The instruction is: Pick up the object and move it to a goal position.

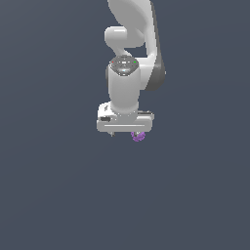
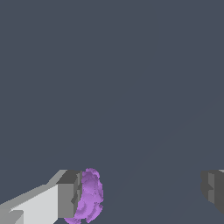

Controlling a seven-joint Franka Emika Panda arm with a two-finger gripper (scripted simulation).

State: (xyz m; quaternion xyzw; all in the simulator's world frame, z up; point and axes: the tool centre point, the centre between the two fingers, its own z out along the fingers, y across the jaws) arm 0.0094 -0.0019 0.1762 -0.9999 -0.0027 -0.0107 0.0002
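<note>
Small purple knobbly ball: lies against the inner face of 1 grey finger pad in the wrist view; the opposite pad stands well apart, jaws spread wide, nothing clamped. Exterior view: ball just below the white gripper. Beyond: white Panda arm, plain dark-grey surface.

White arm vertical, gripper downward, jaws wide apart.
</note>
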